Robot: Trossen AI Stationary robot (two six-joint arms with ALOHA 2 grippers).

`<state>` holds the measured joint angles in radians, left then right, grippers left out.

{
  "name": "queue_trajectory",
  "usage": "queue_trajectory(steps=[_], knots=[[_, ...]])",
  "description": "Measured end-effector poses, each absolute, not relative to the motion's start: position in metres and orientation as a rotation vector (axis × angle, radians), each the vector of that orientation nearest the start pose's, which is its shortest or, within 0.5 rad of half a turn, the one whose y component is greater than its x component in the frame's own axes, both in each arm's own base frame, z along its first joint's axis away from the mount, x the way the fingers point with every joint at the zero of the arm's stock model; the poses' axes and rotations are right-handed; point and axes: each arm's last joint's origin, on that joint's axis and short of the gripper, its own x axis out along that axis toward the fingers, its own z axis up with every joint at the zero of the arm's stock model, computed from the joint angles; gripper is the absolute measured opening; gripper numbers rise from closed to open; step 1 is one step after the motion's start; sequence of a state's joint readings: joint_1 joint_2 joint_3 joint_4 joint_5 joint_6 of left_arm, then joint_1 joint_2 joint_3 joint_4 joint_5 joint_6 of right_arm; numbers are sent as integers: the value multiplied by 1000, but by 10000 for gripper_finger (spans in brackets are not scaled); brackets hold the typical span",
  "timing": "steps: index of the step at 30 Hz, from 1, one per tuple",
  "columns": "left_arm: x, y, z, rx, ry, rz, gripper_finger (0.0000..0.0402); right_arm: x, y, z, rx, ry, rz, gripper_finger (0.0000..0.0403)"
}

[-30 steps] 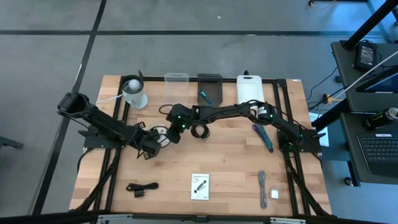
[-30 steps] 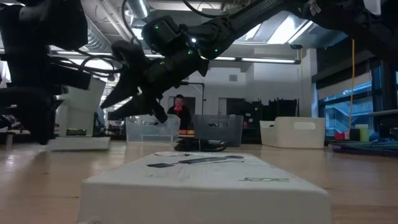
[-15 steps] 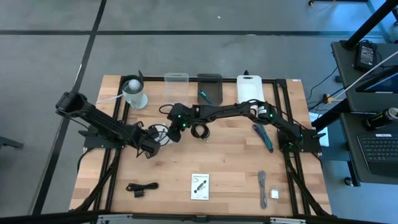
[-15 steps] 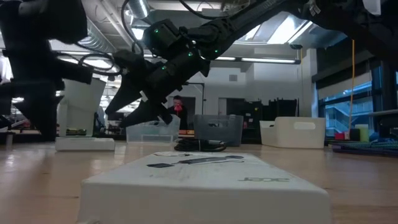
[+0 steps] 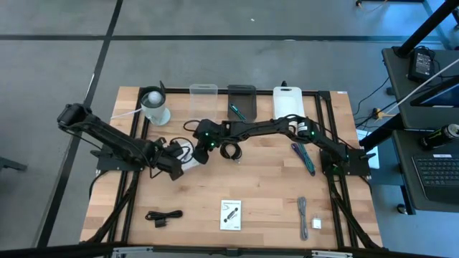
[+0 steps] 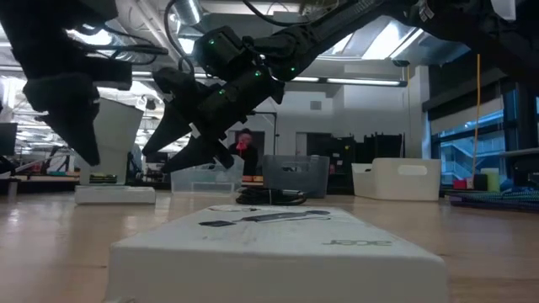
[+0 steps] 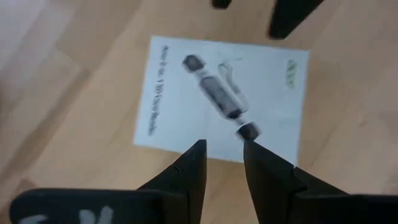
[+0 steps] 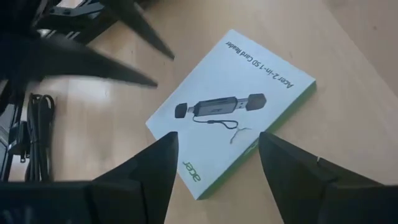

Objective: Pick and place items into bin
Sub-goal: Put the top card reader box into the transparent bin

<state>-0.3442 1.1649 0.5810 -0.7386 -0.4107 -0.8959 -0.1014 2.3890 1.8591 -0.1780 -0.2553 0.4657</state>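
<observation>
From above, we see the worktop [image 5: 272, 193] with both arms meeting left of centre. The left gripper [image 5: 181, 162] and the right gripper [image 5: 201, 150] sit just beside each other over a white card packet [image 5: 192, 162] that barely shows between them. Three bins line the far edge: a clear bin [image 5: 204, 99], a dark bin [image 5: 242, 100] with a teal pen-like tool [image 5: 236, 111] inside, and a white bin [image 5: 287, 104]. Still out on the wood are a second card packet [image 5: 230, 214], a black coiled cable [image 5: 163, 216], a black cable ring [image 5: 230, 151], a multicoloured cable bundle [image 5: 303, 157], a grey cable [image 5: 303, 216] and a small white block [image 5: 316, 223].

At worktop height, the right gripper [image 6: 187, 139] hangs clear of the surface with its fingers spread and nothing between them.

Through the left wrist camera, the left fingers [image 7: 189, 171] stand narrowly apart and empty, just above the near edge of the packet [image 7: 217, 96].

Through the right wrist camera, the right fingers [image 8: 152, 165] are about half open and empty over the same Acer card-reader packet [image 8: 233, 106].

We judge the main risk to be collision: both grippers crowd one flat packet. A shallow box lying flat may also slide away as fingers close.
</observation>
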Motion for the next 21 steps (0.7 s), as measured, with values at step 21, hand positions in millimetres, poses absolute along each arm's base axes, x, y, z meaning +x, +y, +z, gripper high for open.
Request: queue_trajectory(steps=[21], knots=[[166, -48, 150, -326, 1111, 579, 102, 526, -49, 122, 654, 778, -77, 227]])
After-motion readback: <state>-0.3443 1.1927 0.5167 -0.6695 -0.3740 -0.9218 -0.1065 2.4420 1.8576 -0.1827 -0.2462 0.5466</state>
